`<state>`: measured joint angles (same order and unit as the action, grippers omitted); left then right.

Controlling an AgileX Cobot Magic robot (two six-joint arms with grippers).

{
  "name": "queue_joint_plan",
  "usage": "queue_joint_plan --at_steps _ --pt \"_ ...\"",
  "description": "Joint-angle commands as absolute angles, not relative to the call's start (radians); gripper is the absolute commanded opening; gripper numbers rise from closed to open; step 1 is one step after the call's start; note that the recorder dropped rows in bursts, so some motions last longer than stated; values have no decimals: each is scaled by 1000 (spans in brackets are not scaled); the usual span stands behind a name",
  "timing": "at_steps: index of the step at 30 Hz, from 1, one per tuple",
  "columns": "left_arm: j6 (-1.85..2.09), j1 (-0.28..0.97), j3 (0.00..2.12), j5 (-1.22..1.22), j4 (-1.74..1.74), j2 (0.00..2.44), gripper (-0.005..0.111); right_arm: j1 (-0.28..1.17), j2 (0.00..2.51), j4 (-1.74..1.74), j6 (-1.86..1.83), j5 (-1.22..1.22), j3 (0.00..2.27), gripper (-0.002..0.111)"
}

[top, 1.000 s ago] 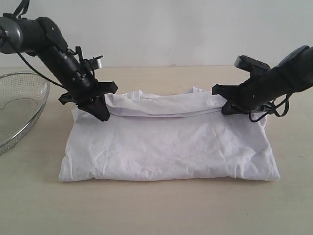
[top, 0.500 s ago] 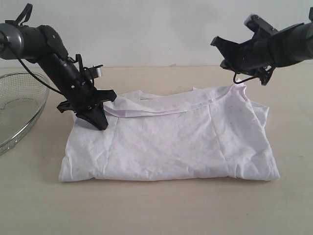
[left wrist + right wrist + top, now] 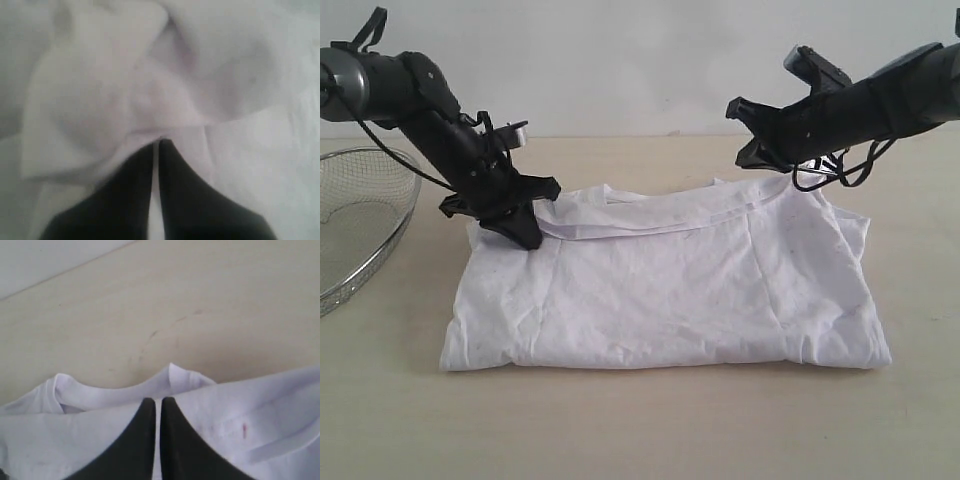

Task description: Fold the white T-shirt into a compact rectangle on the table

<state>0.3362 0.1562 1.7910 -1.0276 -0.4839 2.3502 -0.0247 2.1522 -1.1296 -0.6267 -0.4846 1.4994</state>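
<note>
The white T-shirt (image 3: 660, 290) lies on the table (image 3: 640, 420) as a wide, wrinkled rectangle, and no lettering shows. My left gripper (image 3: 528, 236) presses down at the shirt's far left corner. In the left wrist view this gripper (image 3: 156, 144) is shut, with a bunched fold of the shirt (image 3: 125, 95) at its tips. My right gripper (image 3: 775, 168) hangs above the far right corner, and the shirt's edge lies below it. The right wrist view shows that gripper (image 3: 157, 401) shut above the shirt, with a peak of cloth (image 3: 172, 372) showing past the tips.
A round wire-mesh basket (image 3: 360, 215) sits at the left edge of the table, close to my left arm. Bare beige tabletop runs in front of the shirt and behind it (image 3: 190, 305). A pale wall stands at the back.
My right gripper has risen from the shirt's far right corner, then swung left and a little lower. My left gripper has barely moved.
</note>
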Motion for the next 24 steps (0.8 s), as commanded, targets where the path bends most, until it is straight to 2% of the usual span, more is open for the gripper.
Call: queue_joint_plan --at_steps 1,12,24 --pt "359 160 1787 -940 -453 2350 4 -30 2102 -1119 -666 -532 1465 0" --pt "351 131 1936 -792 -422 2350 4 -26 1984 -1115 -717 -554 1305 0" --pt "368 110 1988 -1043 -496 2350 4 -26 1964 -994 -719 -610 1268 0"
